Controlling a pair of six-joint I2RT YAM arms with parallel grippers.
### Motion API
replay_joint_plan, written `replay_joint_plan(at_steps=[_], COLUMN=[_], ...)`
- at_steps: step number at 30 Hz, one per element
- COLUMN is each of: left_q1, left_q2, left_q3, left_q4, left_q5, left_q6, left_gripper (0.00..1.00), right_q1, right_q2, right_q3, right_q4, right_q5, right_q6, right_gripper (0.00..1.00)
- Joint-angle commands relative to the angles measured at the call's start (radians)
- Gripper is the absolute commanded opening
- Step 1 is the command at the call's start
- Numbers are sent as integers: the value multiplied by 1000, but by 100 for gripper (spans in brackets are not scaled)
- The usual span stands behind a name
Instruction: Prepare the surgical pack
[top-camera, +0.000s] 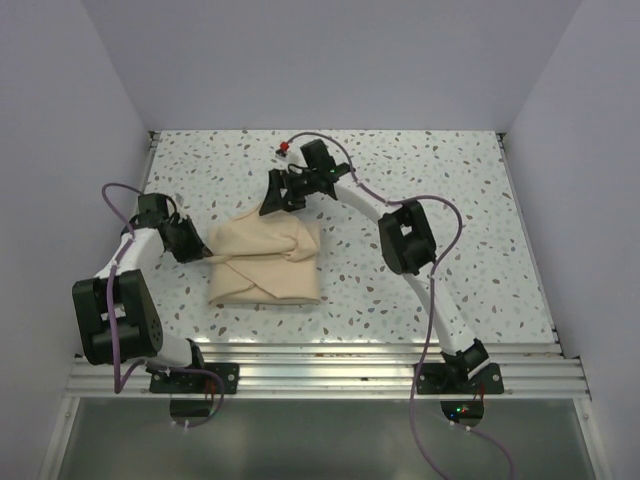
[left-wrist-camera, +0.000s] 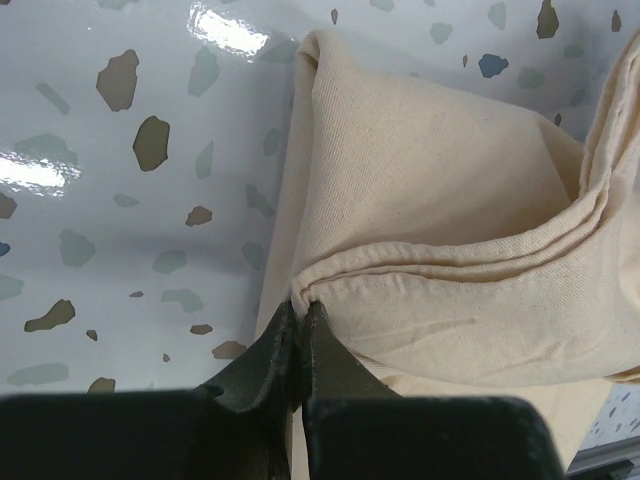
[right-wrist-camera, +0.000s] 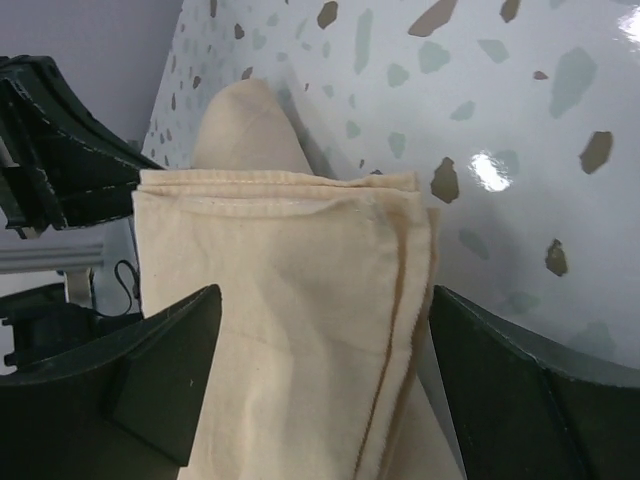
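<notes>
From the top view I see the surgical pack (top-camera: 265, 265) as a folded tan bundle on the speckled table (top-camera: 450, 200), left of centre, with an arm at either side. The left gripper (top-camera: 200, 245) is at its left edge and the right gripper (top-camera: 277, 193) at its far corner. That view won't tell me how the jaws stand.

The left wrist view does: the fingers (left-wrist-camera: 325, 365) are pressed together, tips touching a stitched hem of the pack (left-wrist-camera: 430, 200). I can't tell whether any cloth is caught between them.

On the right wrist view the right gripper (right-wrist-camera: 320, 340) is spread wide, a folded flap of the pack (right-wrist-camera: 290, 270) lying between its fingers, touching neither.
</notes>
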Motion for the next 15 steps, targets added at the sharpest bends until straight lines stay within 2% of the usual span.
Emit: replay_joint_plan(at_steps=[1, 4, 5, 6, 7, 8, 11, 12, 14, 15], left_q1=[10, 12, 10, 12, 10, 10, 12, 12, 12, 12], left_q2=[-14, -20, -22, -24, -24, -25, -36, -37, -43, -47], left_q3=[-21, -22, -22, -22, -22, -22, -18, -15, -4, 1], left_q4=[-7, -9, -11, -12, -14, -15, -15, -17, -24, -29], left_q5=[-29, -29, -32, -34, -34, -34, -29, -26, -38, -49], left_q6=[30, 28, 28, 28, 28, 27, 16, 14, 4, -5], left_gripper=[0, 0, 0, 0, 0, 0, 0, 0, 6, 11], right_q1=[22, 24, 24, 24, 24, 23, 22, 24, 24, 26], right_q2=[23, 56, 77, 86, 96, 102, 80, 67, 8, -19], right_q3=[48, 96, 113, 129, 148, 180, 188, 183, 157, 144], right_q4=[88, 120, 117, 115, 114, 97, 79, 65, 39, 33], right_q5=[-83, -100, -100, -104, -104, -100, -84, -77, -74, -69], right_q6=[73, 143, 154, 165, 179, 182, 179, 179, 176, 176], right_gripper=[87, 76, 67, 62, 53, 37, 23, 9, 0, 0])
